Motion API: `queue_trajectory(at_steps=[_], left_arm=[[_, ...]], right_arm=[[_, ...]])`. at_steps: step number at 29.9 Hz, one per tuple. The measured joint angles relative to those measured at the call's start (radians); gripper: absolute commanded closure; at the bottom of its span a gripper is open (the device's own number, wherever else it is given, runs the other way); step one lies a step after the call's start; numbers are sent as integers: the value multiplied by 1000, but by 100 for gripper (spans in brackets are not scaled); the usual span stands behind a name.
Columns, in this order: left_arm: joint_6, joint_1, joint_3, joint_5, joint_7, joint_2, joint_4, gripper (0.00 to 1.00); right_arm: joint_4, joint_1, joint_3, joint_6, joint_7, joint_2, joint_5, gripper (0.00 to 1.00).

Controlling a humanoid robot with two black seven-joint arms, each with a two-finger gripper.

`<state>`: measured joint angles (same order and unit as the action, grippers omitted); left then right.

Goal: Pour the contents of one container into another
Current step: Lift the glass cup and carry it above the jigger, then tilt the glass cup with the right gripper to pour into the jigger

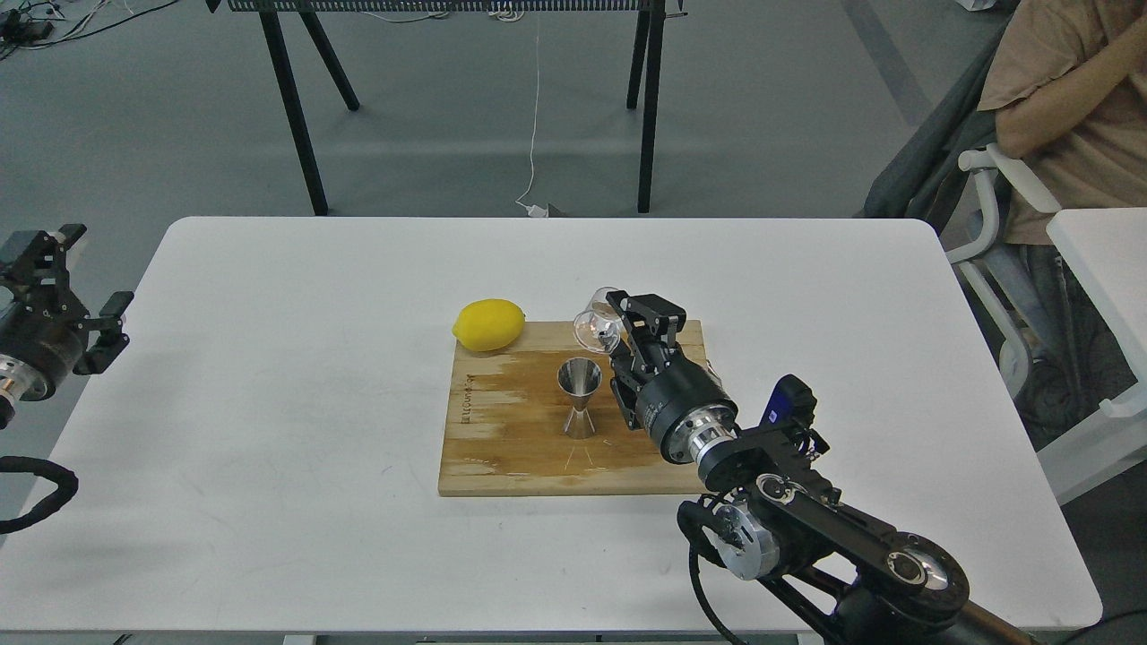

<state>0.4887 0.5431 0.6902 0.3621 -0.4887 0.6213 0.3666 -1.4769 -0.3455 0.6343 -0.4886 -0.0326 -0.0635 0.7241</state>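
The right claw (618, 330) was clamped on the tilted glass cup (599, 320), mid-pour above the jigger (580, 397). The left claw (85, 296) stood apart, idle. Next called for righting the cup.

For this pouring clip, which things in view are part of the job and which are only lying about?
Part of the job:
- glass cup, tilted, held in the right gripper
- steel jigger, upright on the wooden board

Lying about:
- lemon, at the board's far left corner
- left gripper, open, off by the table's left edge
- white table
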Motion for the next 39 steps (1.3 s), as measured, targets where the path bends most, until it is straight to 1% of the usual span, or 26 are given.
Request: queue_trajectory(at_steps=[15, 39], left_arm=[[0, 0, 0, 0, 0, -6, 0, 1], [0, 0, 0, 0, 0, -7, 0, 1]], right_arm=[[27, -40, -56, 0, -1, 2, 37, 59], [57, -46, -94, 0, -6, -5, 138, 59]])
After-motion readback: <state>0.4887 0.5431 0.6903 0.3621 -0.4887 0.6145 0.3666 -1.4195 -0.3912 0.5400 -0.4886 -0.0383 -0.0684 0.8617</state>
